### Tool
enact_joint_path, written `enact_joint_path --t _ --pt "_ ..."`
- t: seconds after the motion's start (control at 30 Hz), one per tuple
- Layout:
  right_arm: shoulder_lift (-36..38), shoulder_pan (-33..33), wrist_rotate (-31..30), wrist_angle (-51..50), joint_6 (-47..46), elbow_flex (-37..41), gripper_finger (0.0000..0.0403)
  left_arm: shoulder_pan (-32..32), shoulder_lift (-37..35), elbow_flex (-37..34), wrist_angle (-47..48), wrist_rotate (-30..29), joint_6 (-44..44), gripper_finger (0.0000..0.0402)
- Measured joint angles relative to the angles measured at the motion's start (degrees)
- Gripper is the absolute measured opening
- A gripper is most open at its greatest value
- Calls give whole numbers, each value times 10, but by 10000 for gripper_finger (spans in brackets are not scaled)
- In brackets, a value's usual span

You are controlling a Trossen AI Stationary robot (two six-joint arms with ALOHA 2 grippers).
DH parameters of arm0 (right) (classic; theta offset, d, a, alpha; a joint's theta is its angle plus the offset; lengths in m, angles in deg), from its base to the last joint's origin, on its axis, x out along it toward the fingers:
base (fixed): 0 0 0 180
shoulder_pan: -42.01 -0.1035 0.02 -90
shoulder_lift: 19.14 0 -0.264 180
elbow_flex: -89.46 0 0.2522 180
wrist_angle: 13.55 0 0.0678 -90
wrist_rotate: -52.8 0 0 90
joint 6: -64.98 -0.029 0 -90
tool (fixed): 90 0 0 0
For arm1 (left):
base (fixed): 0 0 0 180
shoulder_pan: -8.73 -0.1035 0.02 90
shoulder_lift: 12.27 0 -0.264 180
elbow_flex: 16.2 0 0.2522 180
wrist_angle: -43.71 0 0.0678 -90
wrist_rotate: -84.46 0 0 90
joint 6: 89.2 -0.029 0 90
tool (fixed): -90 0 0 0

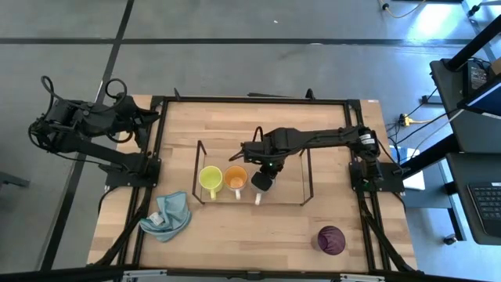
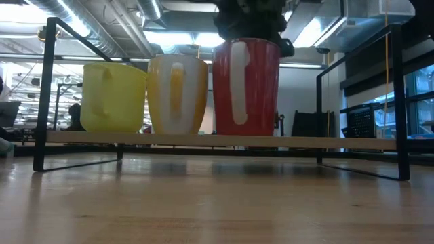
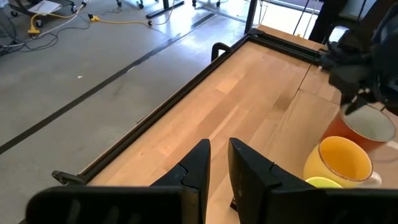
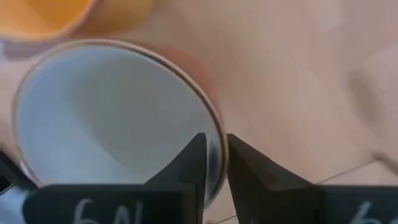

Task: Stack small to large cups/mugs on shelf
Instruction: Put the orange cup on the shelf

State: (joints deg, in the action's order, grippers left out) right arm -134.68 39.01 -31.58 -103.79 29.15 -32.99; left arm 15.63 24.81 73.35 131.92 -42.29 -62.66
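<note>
Fingers first: the left gripper (image 3: pixel 217 165) shows its two dark fingers nearly together with only a thin slot between them and nothing in it, parked off the far-left corner of the table (image 1: pixel 235 227). Over to the light blue cloth (image 1: pixel 168 217), crumpled on the wood near the left front edge. Next, the shelf (image 1: pixel 305 176), a low black wire rack in the middle of the table, and along its near side three mugs stand in a row, just beside one another: the yellow-green mug (image 1: pixel 210 178) on the left, the orange mug (image 1: pixel 236 178) next, then the white mug (image 1: pixel 263 182), white inside and red outside with a white handle in the low view. Right above that third mug sits the right gripper (image 4: pixel 212 163), its arm reaching in from the right. Its fingers straddle the mug's rim with a narrow gap, one finger inside and one outside; whether they actually pinch the wall, I cannot tell. Far right and nearer the front edge, the dark purple cup (image 1: pixel 330 239) stands alone on the table, well apart from the shelf.
</note>
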Motion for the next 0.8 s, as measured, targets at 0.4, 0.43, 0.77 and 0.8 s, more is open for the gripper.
enact_joint_path --t 0.4,0.43,0.77,0.8 --pt "-1 4 14 22 4 -7 60 0 0 0 0 -2 3 51" --pt "-1 6 7 25 6 -11 60 0 0 0 0 -2 3 51" --pt "-1 14 4 3 31 -14 60 0 0 0 0 -2 14 51" --pt "-1 14 4 3 32 -14 60 0 0 0 0 -2 15 51"
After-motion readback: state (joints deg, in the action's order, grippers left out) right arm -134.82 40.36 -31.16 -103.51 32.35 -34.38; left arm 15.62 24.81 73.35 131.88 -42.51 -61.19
